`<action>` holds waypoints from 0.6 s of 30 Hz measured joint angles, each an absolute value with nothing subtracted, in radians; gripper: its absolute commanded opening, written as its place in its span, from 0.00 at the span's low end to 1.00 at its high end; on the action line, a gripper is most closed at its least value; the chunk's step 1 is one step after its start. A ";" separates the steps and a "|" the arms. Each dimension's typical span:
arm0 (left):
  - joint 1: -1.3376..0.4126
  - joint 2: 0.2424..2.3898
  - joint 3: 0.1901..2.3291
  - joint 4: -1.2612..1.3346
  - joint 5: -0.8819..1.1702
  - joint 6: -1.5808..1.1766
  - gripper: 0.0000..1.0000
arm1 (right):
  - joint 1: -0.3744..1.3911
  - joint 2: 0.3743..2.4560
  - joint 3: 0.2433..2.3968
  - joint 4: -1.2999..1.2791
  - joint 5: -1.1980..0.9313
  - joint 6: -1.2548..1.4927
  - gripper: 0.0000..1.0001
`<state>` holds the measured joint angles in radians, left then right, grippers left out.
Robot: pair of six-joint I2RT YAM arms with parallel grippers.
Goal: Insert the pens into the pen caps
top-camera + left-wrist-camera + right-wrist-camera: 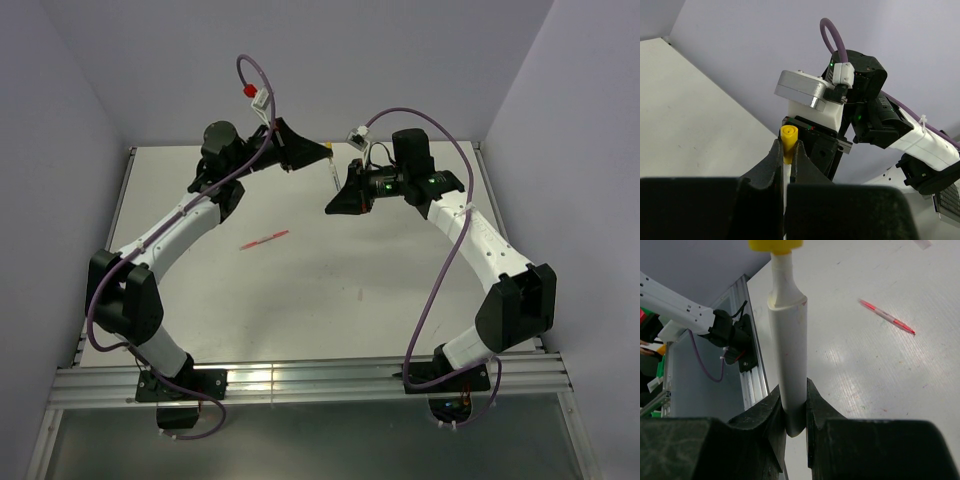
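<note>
My left gripper [322, 153] is held above the back of the table and is shut on a small yellowish cap [788, 141], which pokes out beyond its fingertips. My right gripper [338, 203] faces it and is shut on the lower barrel of a white stick pen [789, 347]. The pen's narrow front end reaches into the yellowish cap [775, 244] at the top of the right wrist view. Pen [332, 176] and cap [328, 153] meet between the two grippers. A thin red pen [265, 239] lies flat on the table left of centre and also shows in the right wrist view [886, 316].
The white table [400, 290] has an aluminium rail [310, 380] along its near edge and purple walls around it. The right arm's wrist and silver camera block [802, 90] sit close in front of the left gripper. Purple cables loop above both wrists.
</note>
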<state>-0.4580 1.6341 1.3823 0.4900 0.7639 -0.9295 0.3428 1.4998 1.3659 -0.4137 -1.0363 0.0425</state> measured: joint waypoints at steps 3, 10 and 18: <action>-0.459 1.634 1.377 0.488 0.769 -0.929 0.00 | 0.343 1.500 1.365 -0.414 -1.036 0.043 0.00; -0.459 1.634 1.365 0.495 0.770 -0.930 0.00 | 0.343 1.500 1.365 -0.414 -1.033 0.039 0.00; -0.467 1.633 1.266 0.588 0.744 -0.992 0.00 | 0.344 1.511 1.379 -0.472 -0.998 0.047 0.00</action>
